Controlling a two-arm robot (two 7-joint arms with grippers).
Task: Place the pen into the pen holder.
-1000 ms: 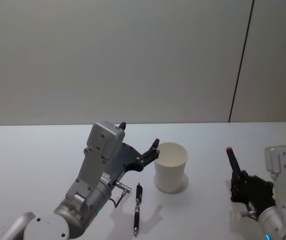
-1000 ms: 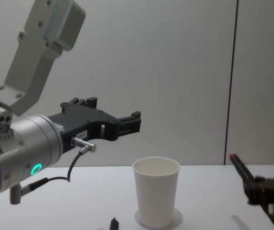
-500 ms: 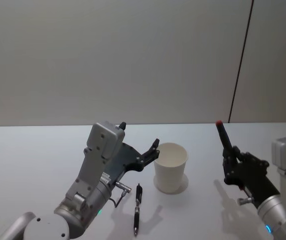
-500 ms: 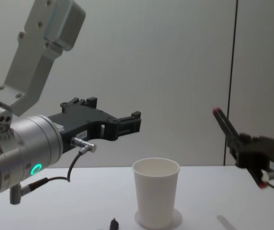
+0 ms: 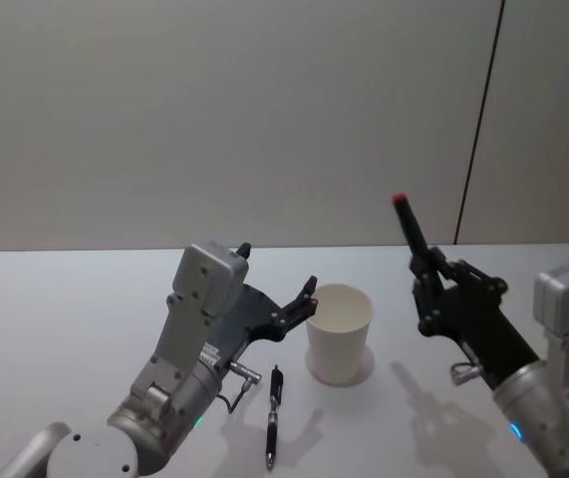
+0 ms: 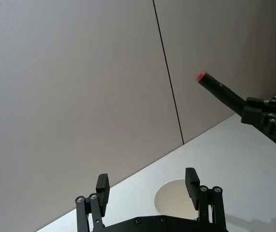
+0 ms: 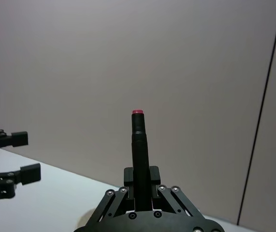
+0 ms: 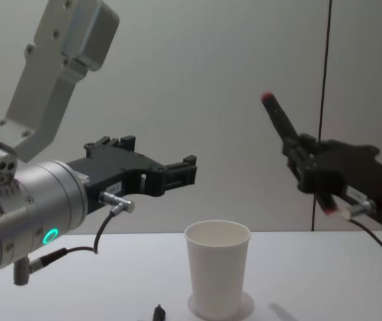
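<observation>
Grey wall, white tabletop (image 5: 65,319). Clamped in right gripper (image 5: 426,284): pen (image 5: 406,221), near-upright, red end up, raised high and right of pen holder (image 5: 340,334). Needs shift left over rim, then down. Parked on holder's other side: left gripper (image 6: 147,180), spread wide, empty.

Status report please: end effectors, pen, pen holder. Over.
Right end effector shut on red-tipped pen, raised right of pen holder. Left end effector open, hovering left of holder. Second pen lying on table before it.

Head above, chest level: shared cup (image 5: 340,339)
</observation>
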